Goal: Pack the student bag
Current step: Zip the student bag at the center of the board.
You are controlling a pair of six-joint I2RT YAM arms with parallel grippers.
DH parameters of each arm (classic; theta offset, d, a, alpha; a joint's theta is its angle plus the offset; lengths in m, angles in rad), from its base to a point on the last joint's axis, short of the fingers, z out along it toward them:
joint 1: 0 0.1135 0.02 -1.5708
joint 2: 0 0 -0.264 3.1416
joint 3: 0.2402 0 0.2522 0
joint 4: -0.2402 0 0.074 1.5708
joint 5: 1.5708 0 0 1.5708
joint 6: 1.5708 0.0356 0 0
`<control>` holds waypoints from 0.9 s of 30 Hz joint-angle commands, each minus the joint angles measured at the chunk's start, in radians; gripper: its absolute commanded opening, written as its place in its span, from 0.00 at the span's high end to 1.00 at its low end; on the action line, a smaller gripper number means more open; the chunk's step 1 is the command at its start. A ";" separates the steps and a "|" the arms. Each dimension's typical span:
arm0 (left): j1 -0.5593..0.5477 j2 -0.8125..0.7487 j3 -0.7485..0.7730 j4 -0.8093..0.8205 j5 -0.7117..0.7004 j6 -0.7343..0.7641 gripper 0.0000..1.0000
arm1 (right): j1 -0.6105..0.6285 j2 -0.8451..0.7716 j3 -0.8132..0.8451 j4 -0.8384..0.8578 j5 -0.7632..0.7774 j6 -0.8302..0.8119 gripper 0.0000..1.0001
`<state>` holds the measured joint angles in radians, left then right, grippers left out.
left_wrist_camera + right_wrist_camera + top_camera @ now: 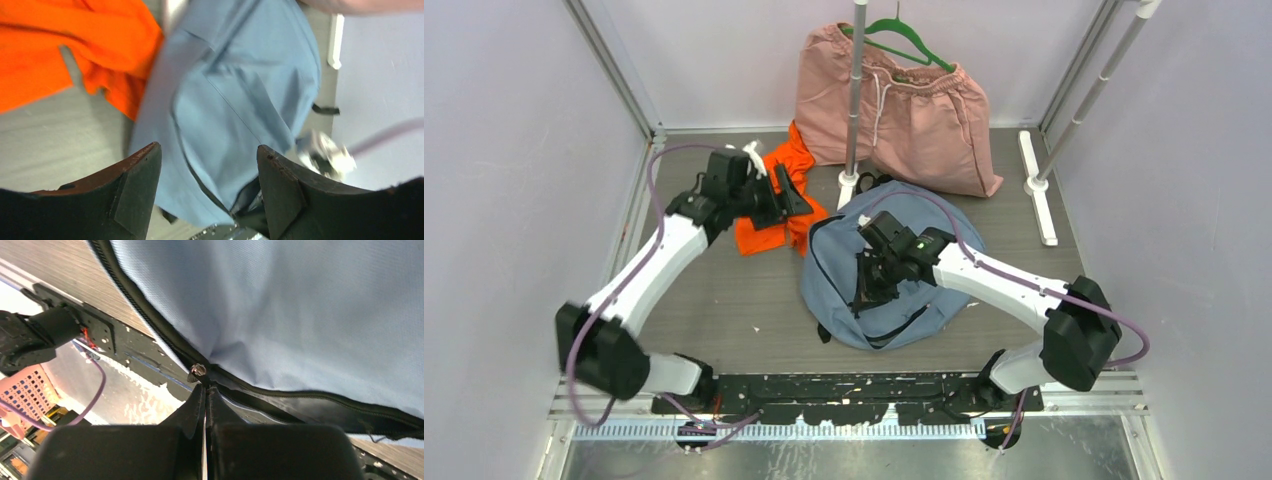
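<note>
Grey-blue student bag (839, 290) laid flat at centre of frame, soft fabric wrinkled. Its zipper pull (197, 372) is pinched by right gripper (205, 390), fingers pressed together. Left gripper (207, 150) held wide.

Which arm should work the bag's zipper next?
Right. The right gripper is shut on the zipper pull of the bag; the left gripper is open, over the orange garment.

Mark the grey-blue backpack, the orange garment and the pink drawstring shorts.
Soft grey-blue fabric backpack (836, 285): top external view, on its bare left side.
Crumpled orange garment (764, 238): top external view, on its near edge.
Pink drawstring shorts (934, 130): top external view, on its lower fabric.
</note>
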<state>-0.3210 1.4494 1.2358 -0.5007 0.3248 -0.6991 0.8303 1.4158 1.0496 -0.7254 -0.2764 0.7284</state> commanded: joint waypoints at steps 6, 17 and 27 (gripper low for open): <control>-0.329 -0.249 -0.205 -0.175 -0.269 -0.327 0.33 | 0.003 0.058 0.063 0.088 -0.028 -0.051 0.99; -0.416 -0.156 -0.252 -0.042 -0.308 -0.445 0.33 | 0.004 0.052 0.041 0.090 -0.053 -0.057 0.99; -0.431 -0.164 -0.190 -0.137 -0.436 -0.409 1.00 | 0.006 0.029 0.034 0.044 -0.049 -0.081 0.99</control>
<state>-0.7528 1.3460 0.9634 -0.5831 0.0219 -1.1400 0.8303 1.4918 1.0698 -0.6701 -0.3191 0.6823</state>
